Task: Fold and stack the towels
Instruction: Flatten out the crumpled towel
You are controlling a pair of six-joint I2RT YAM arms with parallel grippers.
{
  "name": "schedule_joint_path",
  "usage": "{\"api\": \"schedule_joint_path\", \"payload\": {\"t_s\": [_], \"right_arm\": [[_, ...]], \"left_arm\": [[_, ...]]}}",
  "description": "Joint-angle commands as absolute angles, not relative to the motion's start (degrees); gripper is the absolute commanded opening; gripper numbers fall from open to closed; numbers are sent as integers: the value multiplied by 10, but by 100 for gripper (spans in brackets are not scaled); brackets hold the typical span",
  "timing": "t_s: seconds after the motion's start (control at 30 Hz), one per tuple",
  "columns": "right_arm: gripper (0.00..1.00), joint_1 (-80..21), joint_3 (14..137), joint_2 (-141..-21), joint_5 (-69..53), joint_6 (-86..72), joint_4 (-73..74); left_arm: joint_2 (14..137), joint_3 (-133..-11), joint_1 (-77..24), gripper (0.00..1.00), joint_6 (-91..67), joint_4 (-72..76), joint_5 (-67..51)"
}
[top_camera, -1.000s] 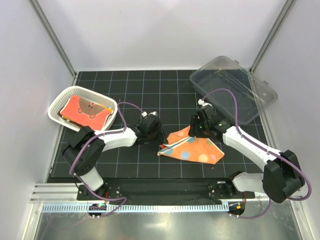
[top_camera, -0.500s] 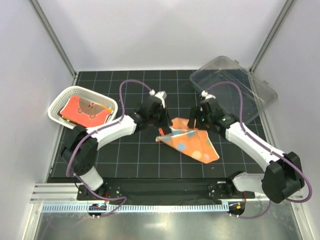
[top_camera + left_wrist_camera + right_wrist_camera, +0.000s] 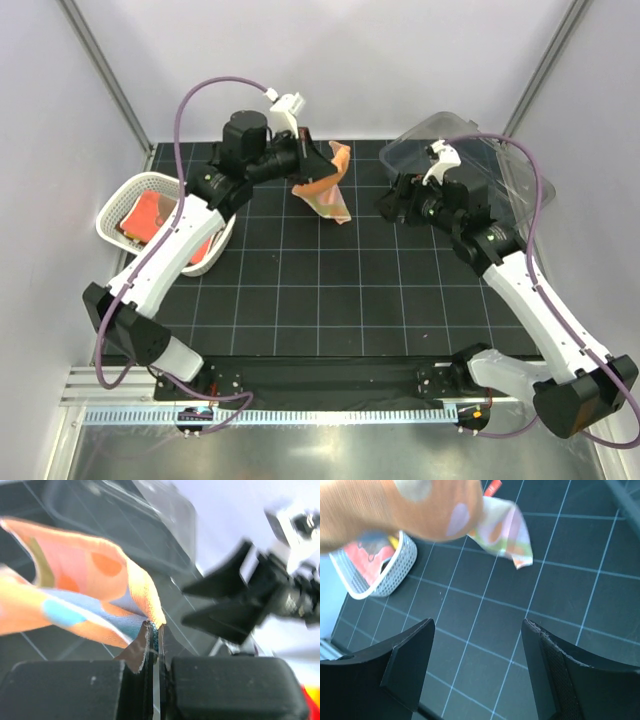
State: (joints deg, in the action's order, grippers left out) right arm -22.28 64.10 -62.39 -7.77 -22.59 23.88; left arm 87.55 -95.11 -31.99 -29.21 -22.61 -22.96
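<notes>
An orange towel with pale spots [image 3: 327, 187] hangs in the air over the far middle of the mat, pinched by one edge in my left gripper [image 3: 308, 168], which is shut on it. The left wrist view shows that towel [image 3: 90, 575] spreading up and left from the closed jaws of the left gripper [image 3: 156, 630]. My right gripper [image 3: 386, 206] stands open just right of the hanging cloth, apart from it, with nothing between its fingers. In the right wrist view the spotted towel [image 3: 420, 510] dangles above the open right gripper [image 3: 477, 630]. A red-orange towel [image 3: 150, 212] lies in the basket.
A white mesh basket [image 3: 118, 200] sits at the left edge of the black grid mat [image 3: 320, 300], partly behind the left arm. A clear plastic bin [image 3: 490, 170] lies at the back right, behind the right arm. White walls enclose the mat.
My left gripper closed on the spotted towel and lifted it off the mat, up and toward the back. The right gripper let go, opened wider and rose with its arm.
</notes>
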Motion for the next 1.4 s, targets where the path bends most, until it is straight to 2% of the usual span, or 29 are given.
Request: {"api": "schedule_joint_path", "payload": {"t_s": [0.0,0.1,0.3,0.33,0.4,0.47,0.5,0.6,0.73,0.87,0.93,1.13,1.37], "right_arm": [[78,-224,624,-604,-113,-213,232],[78,-224,621,-604,-92,-228,249],[78,-224,578,-616,-44,-240,299],[78,-224,564,-620,-47,-243,291],[77,-224,552,-639,-55,-246,280],[76,-224,548,-659,-59,-249,258],[75,-223,550,-682,-64,-249,249],[72,-225,564,-731,-79,-249,194],[65,-228,634,-871,-70,-268,150],[58,-254,685,-973,-19,-308,120],[51,-264,704,-1020,-11,-343,95],[44,-267,721,-1089,-3,-370,38],[44,-275,713,-1122,-3,-313,5]], "left_arm": [[837,-888,-325,0,-283,-258,-320],[783,-788,-333,0,-291,-251,-330],[651,-558,-379,0,-342,-241,-258],[616,-503,-391,1,-354,-237,-249],[585,-469,-402,4,-387,-232,-231],[551,-446,-411,19,-392,-243,-220],[543,-445,-410,41,-390,-250,-195],[538,-480,-410,76,-369,-300,-101],[623,-583,-384,77,-328,-369,13],[748,-670,-306,76,-321,-368,12],[820,-714,-272,72,-323,-346,10],[989,-824,-222,63,-327,-316,-23],[1130,-910,-209,62,-313,-316,-4]]}}
